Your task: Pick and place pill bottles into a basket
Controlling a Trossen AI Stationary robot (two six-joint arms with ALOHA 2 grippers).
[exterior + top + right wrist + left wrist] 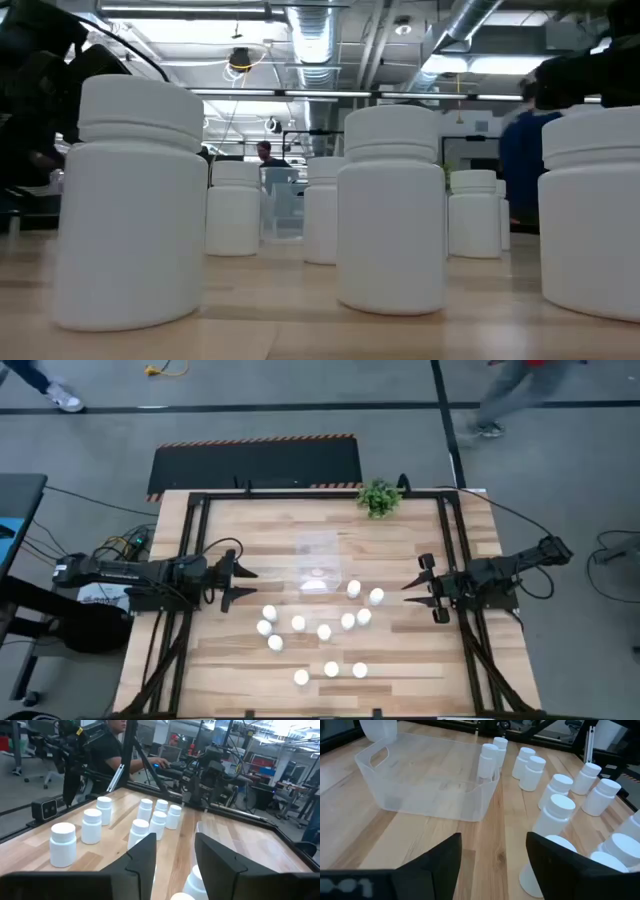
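Note:
Several white pill bottles (pixel 324 631) stand upright on the wooden table, from its middle toward the near edge; they also show in the low view (pixel 392 210). The clear basket (pixel 318 565) stands on the table just beyond them, and in the left wrist view (pixel 427 782) I see no bottle inside it. My left gripper (pixel 240 582) is open and empty, left of the basket and bottles, low over the table (pixel 495 855). My right gripper (pixel 410 590) is open and empty, right of the nearest bottles (pixel 175 855).
A small green potted plant (pixel 378 498) stands at the table's far edge. Black frame rails (pixel 452 540) run along the table's left and right sides. A person (pixel 112 740) sits beyond the table's left side, and another passes in the room behind (pixel 510 395).

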